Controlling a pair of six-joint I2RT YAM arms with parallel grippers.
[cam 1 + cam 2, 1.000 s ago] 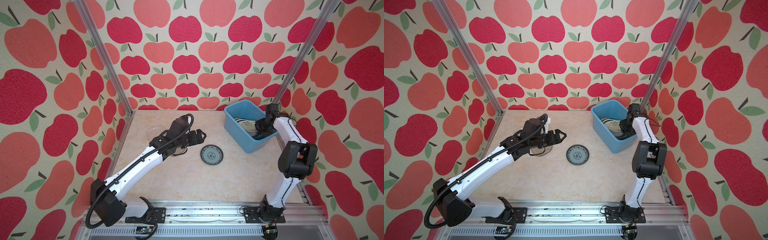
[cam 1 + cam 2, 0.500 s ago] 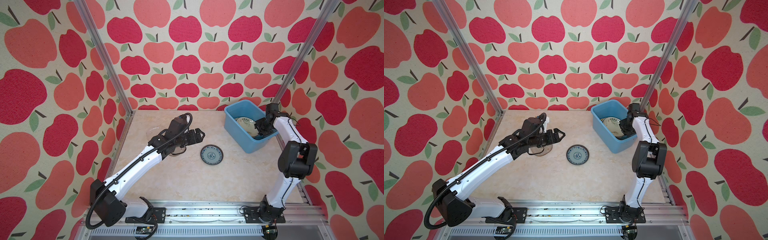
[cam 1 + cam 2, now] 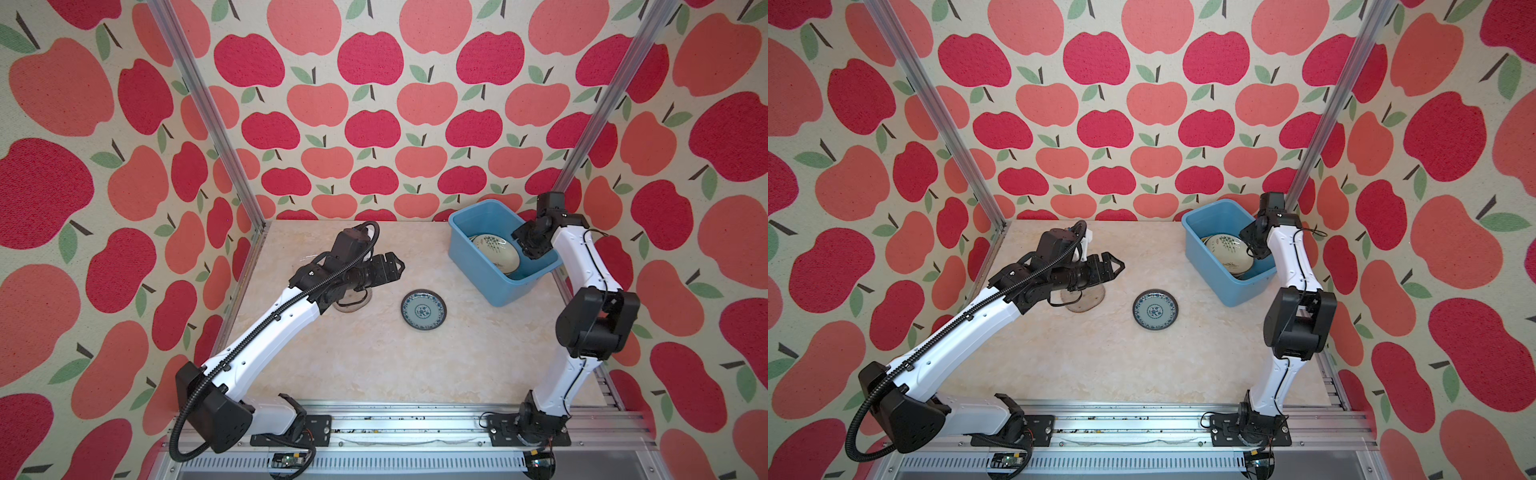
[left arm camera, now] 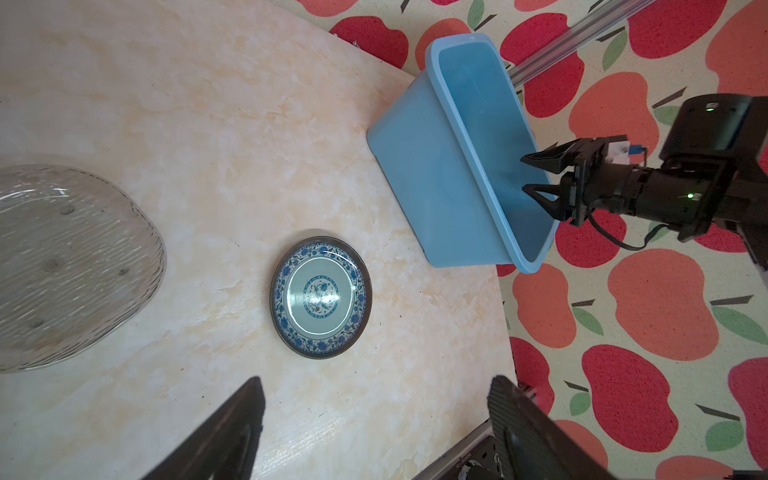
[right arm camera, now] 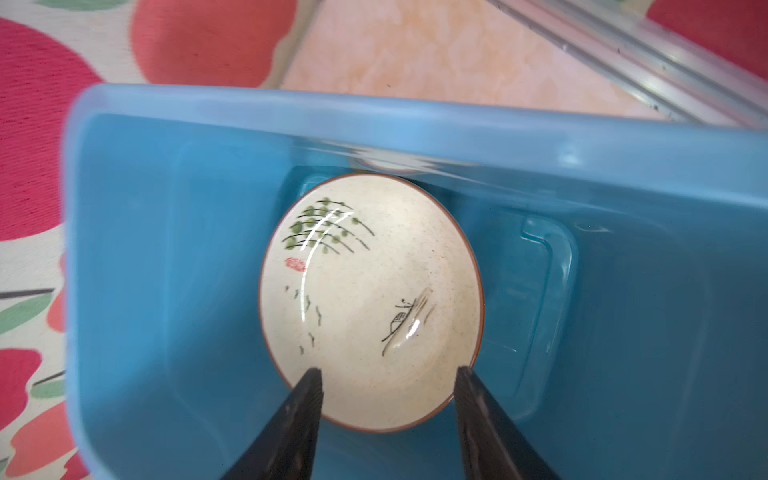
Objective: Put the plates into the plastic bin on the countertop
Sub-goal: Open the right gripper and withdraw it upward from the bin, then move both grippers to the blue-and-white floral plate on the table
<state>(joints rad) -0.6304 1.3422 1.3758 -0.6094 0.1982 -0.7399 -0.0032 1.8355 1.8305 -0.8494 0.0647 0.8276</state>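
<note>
Currently logged, item by item.

Right gripper [image 5: 388,371]: jaws parted, nothing clamped. Its fingers are above the cream plate [image 5: 370,303], clear of it.

Cream plate: lying free, face up and slightly tilted, inside the bin [image 5: 291,108].

Bin: edges of further plates are glimpsed under the cream one in both top views. Their number cannot be told.

Blue plate [image 4: 320,297]: flat on the countertop [image 3: 374,353], between bin and glass plate [image 4: 70,266], touched by nothing.

Glass plate: flat on the countertop, partly covered by the left wrist in both top views.

Progress, as judged: several plates are binned and two are counted outside. The task is taken as well advanced, not finished.

Right arm: elbow folded high, forearm dipped over the bin's rim, gripper held at about rim height.

Left gripper [image 4: 374,379]: jaws spread wide, empty, held above the countertop, aimed toward the blue plate, not touching it.

Left arm: stretched forward from its base, wrist raised over the glass plate.
</note>
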